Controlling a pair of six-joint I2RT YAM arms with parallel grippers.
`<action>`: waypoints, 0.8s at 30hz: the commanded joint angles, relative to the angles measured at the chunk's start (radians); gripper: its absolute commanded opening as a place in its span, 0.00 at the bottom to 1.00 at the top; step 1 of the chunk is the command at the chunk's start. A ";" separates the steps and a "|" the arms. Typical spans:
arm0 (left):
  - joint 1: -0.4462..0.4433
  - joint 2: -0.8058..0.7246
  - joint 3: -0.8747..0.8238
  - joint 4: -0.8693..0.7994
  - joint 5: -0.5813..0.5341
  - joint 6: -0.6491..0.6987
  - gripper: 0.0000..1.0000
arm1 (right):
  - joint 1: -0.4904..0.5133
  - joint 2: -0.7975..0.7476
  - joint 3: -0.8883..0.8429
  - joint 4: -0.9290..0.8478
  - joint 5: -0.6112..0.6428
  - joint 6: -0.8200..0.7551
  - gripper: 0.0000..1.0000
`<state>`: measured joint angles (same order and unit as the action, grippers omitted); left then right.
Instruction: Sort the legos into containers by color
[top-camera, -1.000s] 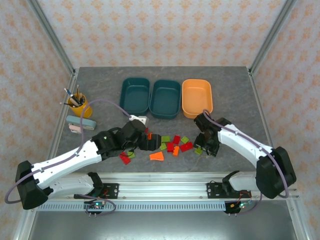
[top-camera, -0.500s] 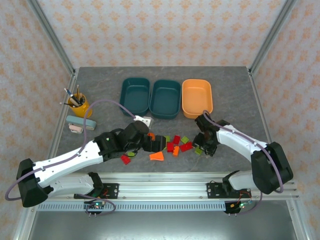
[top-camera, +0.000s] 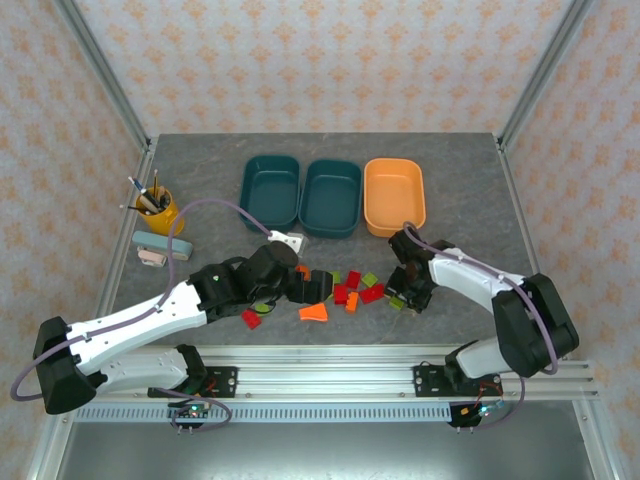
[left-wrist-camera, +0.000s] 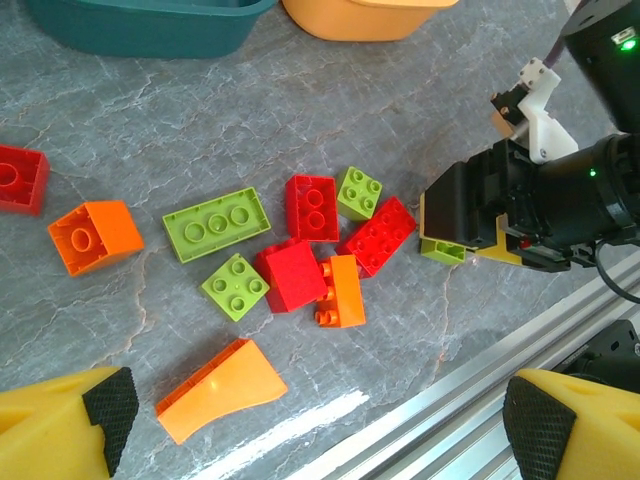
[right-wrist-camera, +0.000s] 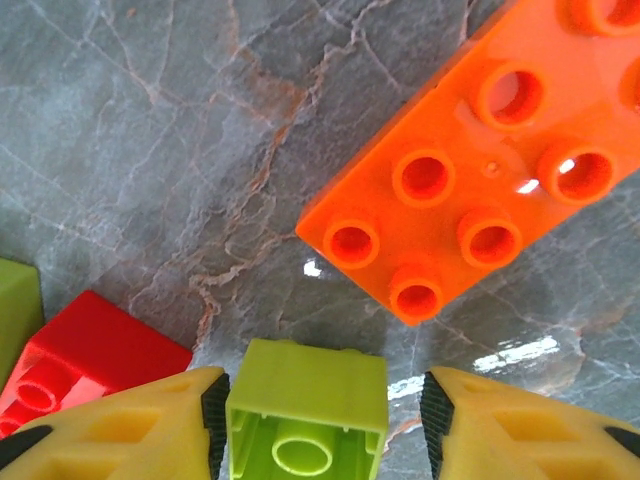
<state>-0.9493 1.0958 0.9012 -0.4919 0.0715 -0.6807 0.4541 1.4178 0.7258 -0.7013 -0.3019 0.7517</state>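
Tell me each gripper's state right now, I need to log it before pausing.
Left gripper: open, holding nothing.
Right gripper: closing, straddling a light green brick, gap on one side.

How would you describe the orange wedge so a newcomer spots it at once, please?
Find the scatter of legos on the grey table before the three trays. At its near edge, toward the rail, lies the orange wedge. It alone is a smooth, studless ramp; its neighbours are studded blocks.

Legos (left-wrist-camera: 315, 205) red, orange, green; trays (top-camera: 331, 197) teal, orange; wallpaper (top-camera: 320, 60) pinkish, perhaps floral.
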 joint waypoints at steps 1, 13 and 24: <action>-0.010 -0.005 -0.006 0.029 0.003 0.004 0.97 | -0.006 0.022 -0.010 0.016 0.006 0.005 0.52; -0.008 -0.006 0.034 0.029 -0.055 -0.015 0.97 | 0.021 -0.086 0.138 -0.144 0.151 -0.053 0.35; 0.259 0.153 0.270 0.034 0.102 -0.012 0.98 | -0.054 0.203 0.690 -0.253 0.220 -0.239 0.35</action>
<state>-0.7300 1.1946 1.1099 -0.4755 0.1215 -0.6968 0.4332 1.5032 1.3247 -0.9092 -0.1272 0.5888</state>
